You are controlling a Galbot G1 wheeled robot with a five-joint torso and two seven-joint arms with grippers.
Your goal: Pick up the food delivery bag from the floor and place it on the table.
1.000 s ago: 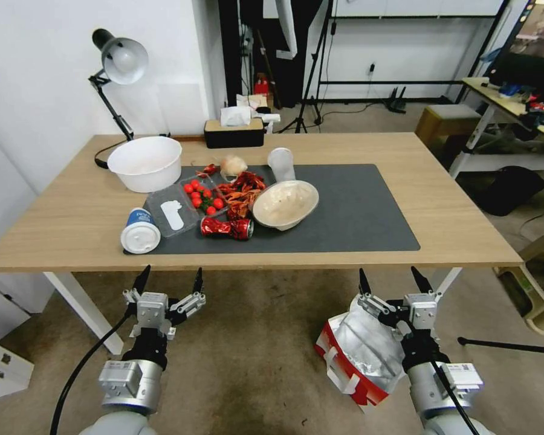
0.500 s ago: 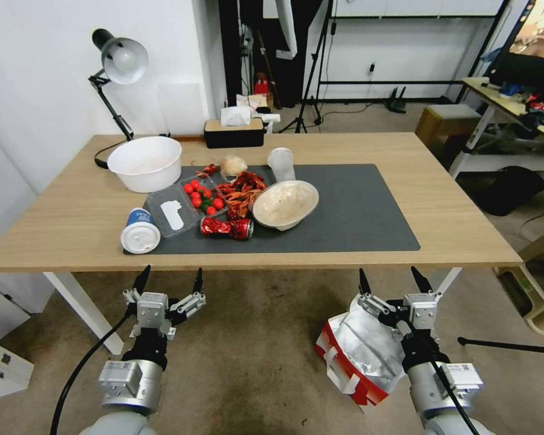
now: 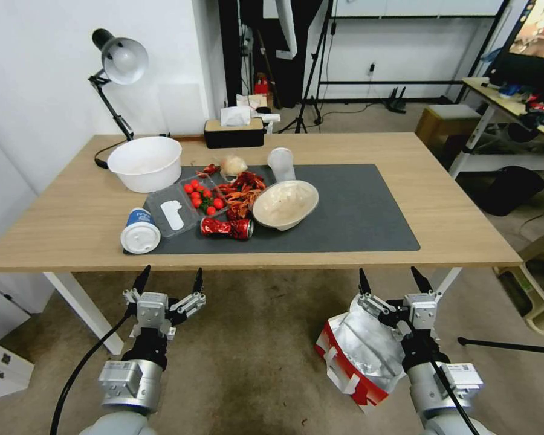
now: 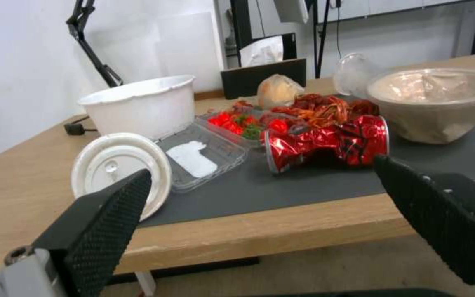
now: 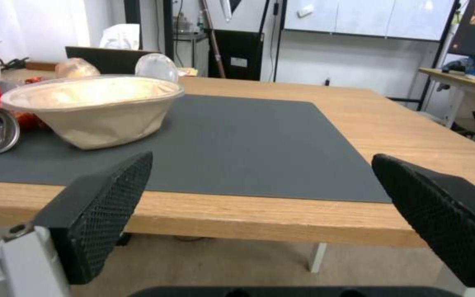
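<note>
Lying tilted on the floor (image 3: 254,362) just in front of the desk (image 3: 441,205), the food delivery bag (image 3: 359,350) shows its silver foil lining beside the right gripper (image 3: 393,279). Both the right gripper and the left gripper (image 3: 169,279) hover below the desk's front edge with fingers spread open, gripping nothing; the right one sits directly over the bag's upper edge.

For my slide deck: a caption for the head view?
Both open grippers wait before the table; food delivery bag on floor.
</note>
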